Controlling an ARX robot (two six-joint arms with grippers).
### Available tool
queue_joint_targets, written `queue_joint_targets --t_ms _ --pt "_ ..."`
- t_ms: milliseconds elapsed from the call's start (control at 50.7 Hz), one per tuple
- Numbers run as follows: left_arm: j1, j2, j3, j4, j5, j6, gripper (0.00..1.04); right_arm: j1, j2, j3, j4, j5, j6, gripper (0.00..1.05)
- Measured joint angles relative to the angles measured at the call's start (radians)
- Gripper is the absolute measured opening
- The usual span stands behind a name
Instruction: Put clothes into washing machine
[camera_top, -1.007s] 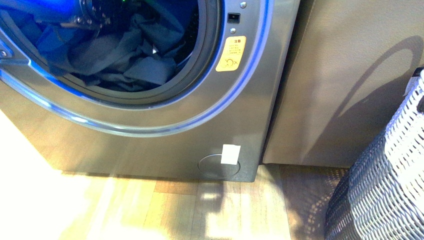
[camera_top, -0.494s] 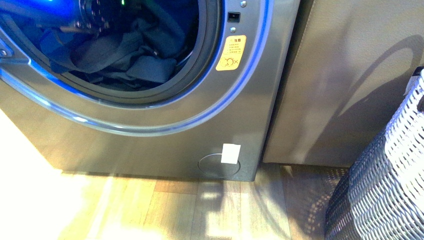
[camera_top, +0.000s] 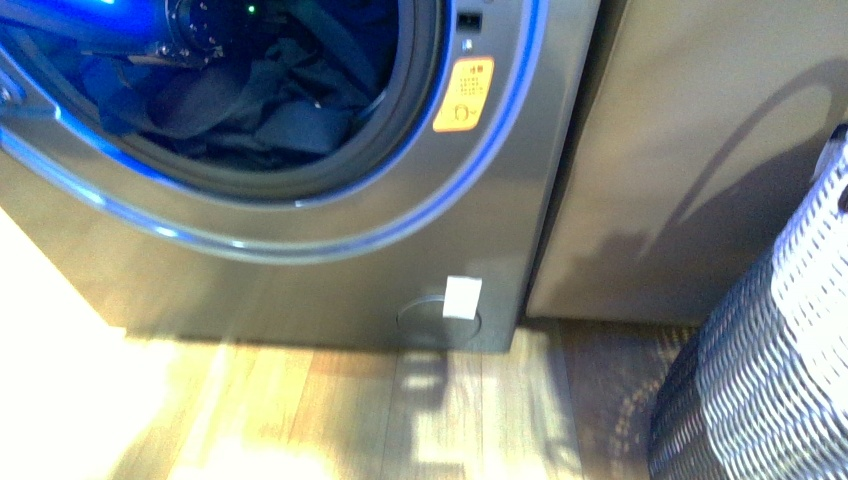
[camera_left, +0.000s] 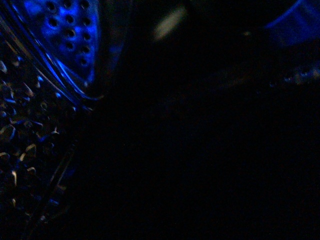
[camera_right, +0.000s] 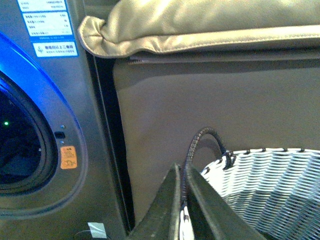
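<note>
- Inside the drum, well left of the right claw (camera_right: 181, 210), lie the clothes (camera_top: 250, 105): dark navy heap past the porthole lip of the washing machine (camera_top: 420, 250).
- Left arm (camera_top: 190, 22) reaches into the porthole above the heap; its claw isn't visible in front view and the left wrist view is near-black, so can't tell if it's open, closed or holding cloth.
- Right claw: fingers (camera_right: 167, 210) pressed together, nothing between them; it hovers over the wicker basket (camera_right: 270, 185), basket handle (camera_right: 200, 140) just behind the tips.
- Handling guess: clothes soft, limp, light, not fragile; will sag and trail. Best pinch at a raised fold or bunched ridge, not a flat panel.
- Look: matte navy, creased, overlapping folds, blue-lit by the door ring; hems and cords too blurred to pick out.
- Beige cushion (camera_right: 210, 25) atop taupe cabinet (camera_right: 220, 110), beyond right claw.
</note>
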Motion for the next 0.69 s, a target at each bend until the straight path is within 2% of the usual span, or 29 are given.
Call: queue_joint_targets --t_ms 39,276,355,434,494,691 --pt "-0.002 -0.005 -0.025 0.011 0.005 -0.001 0.32 -0.021 -0.017 -0.026 0.006 -0.019 -0.003 0.01" --pt "-0.019 -0.090 -0.274 0.142 0.023 -0.011 0.69 -0.102 -0.092 -0.125 0.031 -0.097 -0.003 0.02" --pt "-0.024 -0.150 -0.378 0.198 0.033 -0.016 0.84 -0.180 -0.122 -0.159 0.033 -0.206 -0.003 0.02" --pt "-0.026 -0.211 -0.473 0.240 0.042 -0.024 0.98 -0.235 -0.163 -0.179 0.009 -0.235 -0.003 0.02" --pt "-0.026 -0.249 -0.533 0.261 0.050 -0.030 0.99 -0.248 -0.219 -0.195 -0.044 -0.233 -0.003 0.02" --pt "-0.027 -0.395 -0.790 0.311 0.076 -0.033 0.98 -0.251 -0.282 -0.240 -0.047 -0.240 -0.003 0.02"
